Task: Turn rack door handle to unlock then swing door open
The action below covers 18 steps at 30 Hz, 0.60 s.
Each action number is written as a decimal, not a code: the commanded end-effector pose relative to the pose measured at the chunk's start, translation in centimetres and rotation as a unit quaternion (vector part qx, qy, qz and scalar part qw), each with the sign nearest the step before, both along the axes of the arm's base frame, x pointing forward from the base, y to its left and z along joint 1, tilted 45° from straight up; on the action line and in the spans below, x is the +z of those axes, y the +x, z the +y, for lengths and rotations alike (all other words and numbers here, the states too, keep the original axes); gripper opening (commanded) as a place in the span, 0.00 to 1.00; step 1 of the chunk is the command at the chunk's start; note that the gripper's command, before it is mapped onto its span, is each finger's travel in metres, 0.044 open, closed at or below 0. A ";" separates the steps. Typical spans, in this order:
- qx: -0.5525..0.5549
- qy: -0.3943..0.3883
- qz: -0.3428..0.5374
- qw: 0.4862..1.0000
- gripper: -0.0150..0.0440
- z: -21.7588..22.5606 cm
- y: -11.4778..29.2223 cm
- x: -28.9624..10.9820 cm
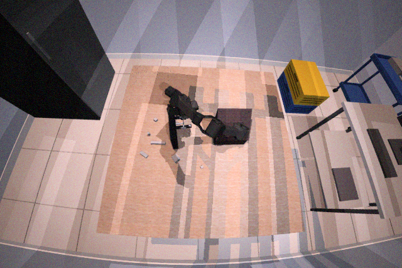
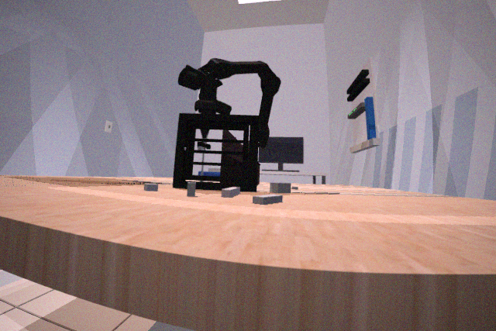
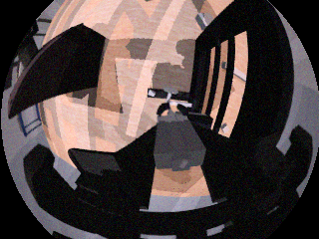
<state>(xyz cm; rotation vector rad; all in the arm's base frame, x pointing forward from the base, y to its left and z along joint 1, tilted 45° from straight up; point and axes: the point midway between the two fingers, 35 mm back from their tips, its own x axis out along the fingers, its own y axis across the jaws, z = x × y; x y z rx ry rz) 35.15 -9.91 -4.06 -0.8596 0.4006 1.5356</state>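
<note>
"What did the handle (image 3: 179,141) look like?"

"A chunky, matt grey block with straight edges and a broad flat face, up by the top of the rack (image 1: 173,134) (image 2: 218,119) (image 3: 269,55), on its side toward the arm (image 1: 190,109) (image 2: 240,67)."

"And the fingers (image 2: 204,133)?"

"Black and angular, pinching that handle from both sides."

"The rack itself?"

"Black and boxy, standing upright, with thin level bars across its opening. I couldn't tell the door's angle; black merged with black."

"What lay around it?"

"Small grey blocks (image 1: 175,157) (image 2: 280,187) (image 3: 200,21), mostly on the rack's far side from the arm's base. They were plain and hard-edged, some long, some stubby. The table (image 1: 227,193) (image 2: 280,235) (image 3: 174,25) under the rack had pale, streaky wood grain and a thick, darker edge."
</note>
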 end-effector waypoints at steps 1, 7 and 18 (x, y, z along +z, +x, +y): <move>0.002 0.000 -0.002 1.000 0.42 0.0 0.0 0.0; 0.002 0.000 -0.002 1.000 0.35 0.0 0.0 0.0; -0.003 0.000 0.003 1.000 0.28 0.0 -0.1 0.1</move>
